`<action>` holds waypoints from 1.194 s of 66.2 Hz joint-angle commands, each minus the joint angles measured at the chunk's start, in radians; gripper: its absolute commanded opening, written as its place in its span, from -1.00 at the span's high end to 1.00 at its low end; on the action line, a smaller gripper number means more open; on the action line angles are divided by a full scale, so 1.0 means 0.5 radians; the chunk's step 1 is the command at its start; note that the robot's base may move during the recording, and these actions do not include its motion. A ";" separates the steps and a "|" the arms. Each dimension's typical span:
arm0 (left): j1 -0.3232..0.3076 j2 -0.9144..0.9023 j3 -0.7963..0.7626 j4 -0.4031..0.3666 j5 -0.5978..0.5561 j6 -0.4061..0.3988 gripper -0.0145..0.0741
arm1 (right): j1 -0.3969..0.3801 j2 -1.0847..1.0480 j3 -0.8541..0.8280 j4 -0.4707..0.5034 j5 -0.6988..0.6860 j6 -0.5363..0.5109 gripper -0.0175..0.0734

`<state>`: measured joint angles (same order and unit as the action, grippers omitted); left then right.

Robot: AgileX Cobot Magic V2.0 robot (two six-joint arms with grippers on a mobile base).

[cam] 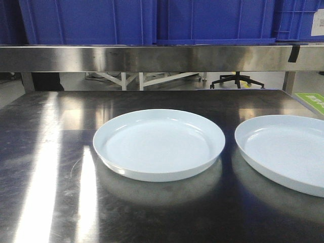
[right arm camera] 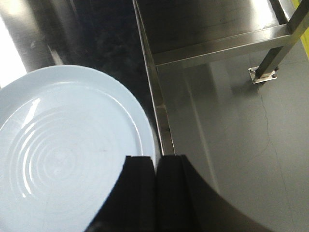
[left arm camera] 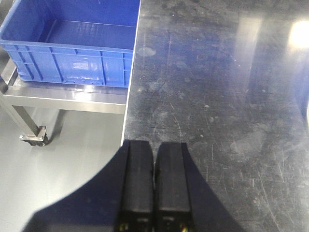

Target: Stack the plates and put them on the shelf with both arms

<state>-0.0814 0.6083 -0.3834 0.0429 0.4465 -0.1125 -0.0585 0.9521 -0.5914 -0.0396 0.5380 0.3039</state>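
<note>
Stacking not yet begun, the right gripper [right arm camera: 155, 162] hung closed and empty beside a plate [right arm camera: 67, 150], the left gripper [left arm camera: 154, 159] also shut and empty; both needed opening first.

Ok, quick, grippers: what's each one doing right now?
Left gripper: shut, holding nothing.
Right gripper: shut, holding nothing, by the edge of a plate.

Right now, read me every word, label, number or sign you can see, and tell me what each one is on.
Nothing can be read in any view.
Green sign at the front view's right edge: white marks, too blurred and cut off to read.
White patch, perhaps a label, on the blue crate at top right: cut off, nothing legible.
Middle plate and right-hand plate: plain, no marks.
</note>
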 commanded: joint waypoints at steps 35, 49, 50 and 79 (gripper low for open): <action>-0.006 -0.003 -0.056 -0.013 -0.149 0.005 0.48 | 0.001 0.081 -0.074 -0.025 -0.141 -0.031 -0.36; -0.006 -0.003 -0.056 -0.013 -0.149 0.005 0.48 | -0.001 0.370 -0.131 -0.034 -0.206 -0.031 -0.36; -0.006 -0.003 -0.056 -0.013 -0.149 0.005 0.48 | -0.001 0.391 -0.138 -0.034 -0.206 -0.031 -0.36; -0.006 -0.003 -0.056 -0.013 -0.149 0.005 0.48 | -0.001 0.825 -0.234 -0.081 -0.242 -0.031 -0.26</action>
<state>-0.0814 0.6083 -0.3834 0.0418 0.4465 -0.1125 -0.0585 1.3699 -0.6743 -0.0624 0.4618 0.3018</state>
